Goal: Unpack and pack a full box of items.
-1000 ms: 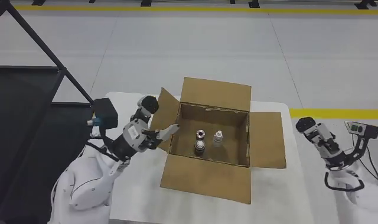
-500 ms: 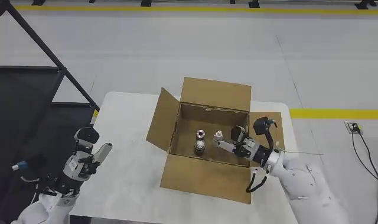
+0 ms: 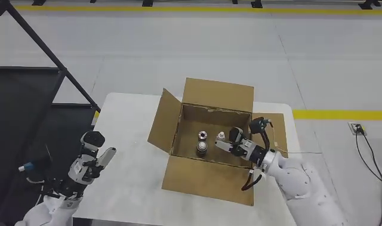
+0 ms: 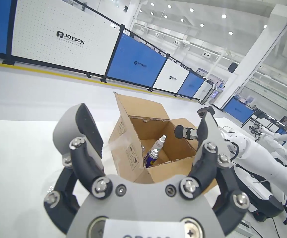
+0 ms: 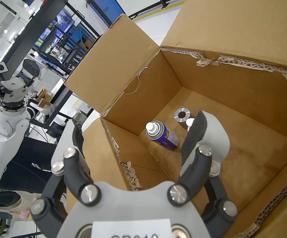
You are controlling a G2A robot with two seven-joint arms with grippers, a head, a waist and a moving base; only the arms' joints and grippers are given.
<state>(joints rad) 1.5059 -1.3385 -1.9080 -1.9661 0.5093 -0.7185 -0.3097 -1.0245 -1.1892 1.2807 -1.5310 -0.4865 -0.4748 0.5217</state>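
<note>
An open cardboard box (image 3: 206,181) stands mid-table with its flaps folded out. Inside stand a blue spray can (image 3: 202,148), a metal cylinder (image 3: 202,135) and a small white bottle (image 3: 221,135). My right gripper (image 3: 222,146) is open and reaches in over the box's right wall, just beside the white bottle. From the right wrist, the spray can (image 5: 162,135) and metal cylinder (image 5: 182,115) lie beyond the open right gripper (image 5: 137,122); one finger half hides the bottle. My left gripper (image 3: 105,157) is open and holds nothing by the table's left edge. It faces the box (image 4: 133,134).
The white table (image 3: 128,121) has bare room left of the box and a narrow strip behind it. A black frame with a dark panel (image 3: 36,107) stands beyond the table's left side. The box's right flap (image 3: 271,139) lies flat under my right arm.
My left arm has pulled back from the box's left flap to the table's left edge. My right arm swung in from the far right, and its gripper is now inside the box.
</note>
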